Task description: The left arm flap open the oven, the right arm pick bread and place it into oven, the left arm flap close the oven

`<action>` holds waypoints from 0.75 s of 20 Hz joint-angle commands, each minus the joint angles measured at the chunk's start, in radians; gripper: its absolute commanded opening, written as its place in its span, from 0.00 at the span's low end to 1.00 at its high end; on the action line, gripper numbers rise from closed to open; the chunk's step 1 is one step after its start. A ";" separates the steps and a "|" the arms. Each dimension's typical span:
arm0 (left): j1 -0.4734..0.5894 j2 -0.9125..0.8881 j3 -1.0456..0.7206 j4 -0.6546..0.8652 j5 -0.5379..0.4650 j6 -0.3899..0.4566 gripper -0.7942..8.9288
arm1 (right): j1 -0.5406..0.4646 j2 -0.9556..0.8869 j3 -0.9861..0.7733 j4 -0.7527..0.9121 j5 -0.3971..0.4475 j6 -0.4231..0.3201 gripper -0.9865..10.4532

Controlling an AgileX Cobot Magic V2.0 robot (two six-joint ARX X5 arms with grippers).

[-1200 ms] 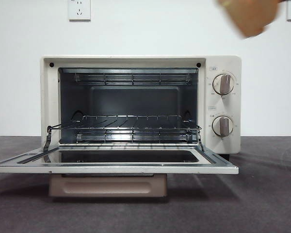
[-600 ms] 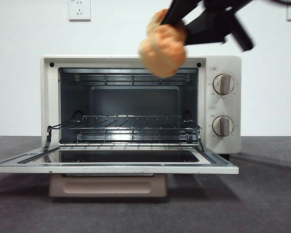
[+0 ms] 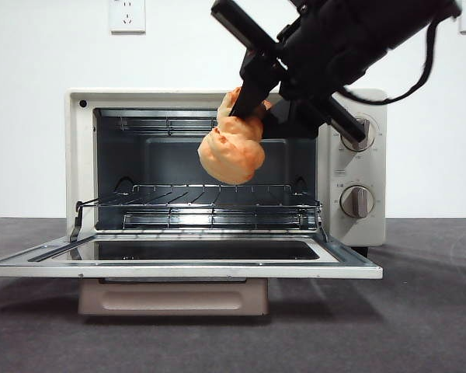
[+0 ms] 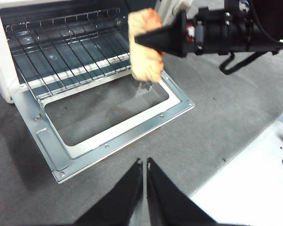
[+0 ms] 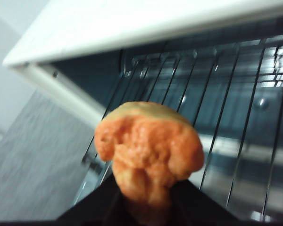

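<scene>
The cream-white oven stands with its door flapped down flat, and its wire rack is bare. My right gripper comes in from the upper right, shut on the orange-tan bread. The bread hangs in the air in front of the oven's mouth, above the rack and the door. In the right wrist view the bread fills the middle, with the rack behind it. My left gripper is shut, holds nothing, and hovers back from the door's front edge.
Two beige knobs sit on the oven's right panel. The open door sticks out toward the camera over the dark grey table. A white surface lies beyond the table's edge in the left wrist view.
The right arm has swung in from the top right, down and to the left, carrying the bread from above the oven to in front of its open mouth.
</scene>
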 commanded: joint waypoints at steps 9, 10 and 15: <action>-0.006 0.002 0.061 -0.035 -0.003 0.000 0.10 | -0.016 0.133 0.006 0.185 0.183 0.037 0.14; -0.006 0.003 0.061 -0.035 -0.003 0.000 0.10 | -0.019 0.134 0.006 0.185 0.192 0.037 0.14; -0.006 0.002 0.061 -0.041 -0.003 -0.001 0.10 | -0.039 0.135 0.006 0.214 0.218 0.038 0.16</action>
